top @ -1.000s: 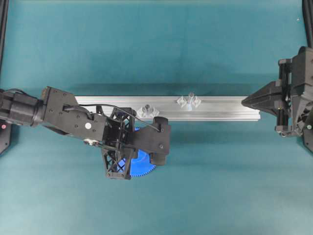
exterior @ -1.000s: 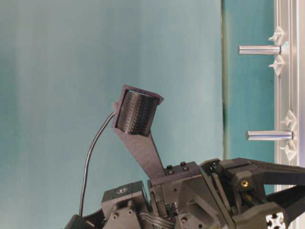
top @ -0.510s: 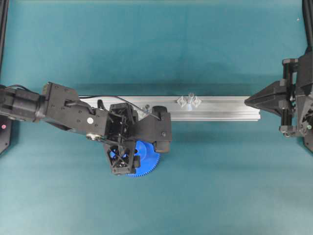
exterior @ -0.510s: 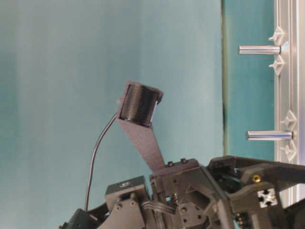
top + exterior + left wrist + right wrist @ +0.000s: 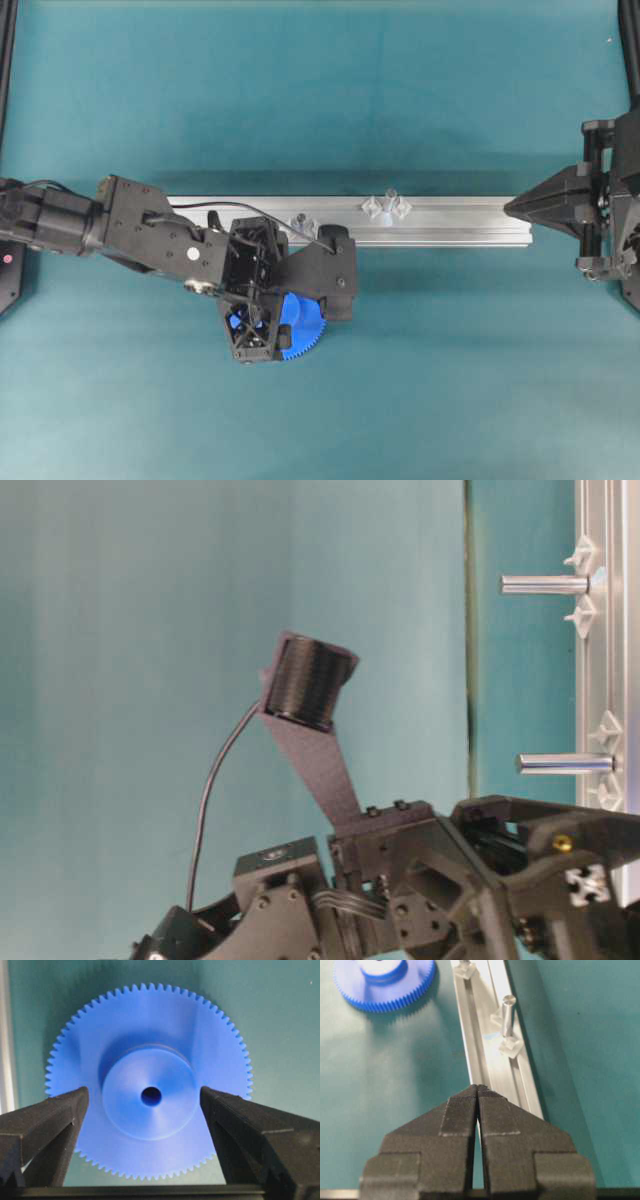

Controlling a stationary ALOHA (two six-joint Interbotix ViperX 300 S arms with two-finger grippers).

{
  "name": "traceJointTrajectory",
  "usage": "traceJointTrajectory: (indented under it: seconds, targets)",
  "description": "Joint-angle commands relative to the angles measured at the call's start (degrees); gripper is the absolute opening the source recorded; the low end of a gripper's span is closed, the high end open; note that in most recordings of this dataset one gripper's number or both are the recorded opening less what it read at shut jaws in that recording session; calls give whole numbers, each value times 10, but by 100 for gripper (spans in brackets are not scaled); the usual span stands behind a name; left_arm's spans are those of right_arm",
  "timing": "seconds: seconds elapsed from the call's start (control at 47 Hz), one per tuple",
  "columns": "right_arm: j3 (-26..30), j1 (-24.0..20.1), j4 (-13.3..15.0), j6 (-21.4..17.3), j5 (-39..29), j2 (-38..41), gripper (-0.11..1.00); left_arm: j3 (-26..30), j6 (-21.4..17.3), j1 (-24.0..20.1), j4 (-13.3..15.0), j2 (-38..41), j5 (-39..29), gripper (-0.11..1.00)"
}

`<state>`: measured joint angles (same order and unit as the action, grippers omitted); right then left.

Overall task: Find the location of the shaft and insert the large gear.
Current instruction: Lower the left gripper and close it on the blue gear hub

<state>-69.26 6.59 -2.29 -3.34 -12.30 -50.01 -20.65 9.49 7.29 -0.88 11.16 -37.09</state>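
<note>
At the left, the left gripper [image 5: 145,1097] hangs spread over the large gear [image 5: 300,325], flat on the mat near the rail [image 5: 450,222]: the pick-up step. Next, close on it. Rightward, the shaft [image 5: 389,196]; far right, the right gripper [image 5: 478,1087] pressed together.

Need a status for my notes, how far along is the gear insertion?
Early. Nothing is inserted: the large gear lies flat on the mat. The left gripper hovers over it, open, straddling its hub. Left: grasp, lift, and seat it on the shaft on the rail.
</note>
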Motion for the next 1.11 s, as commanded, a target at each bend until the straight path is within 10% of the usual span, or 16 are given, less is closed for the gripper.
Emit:
traceJointTrajectory:
  seconds: [0.0,1.085]
  targets:
    - [5,2,0,-6,3,2,1,13,0,4,-1,-6,3,94]
    - [3,2,1,-17,2,2,1,13,-2,3,-1,25,11,94]
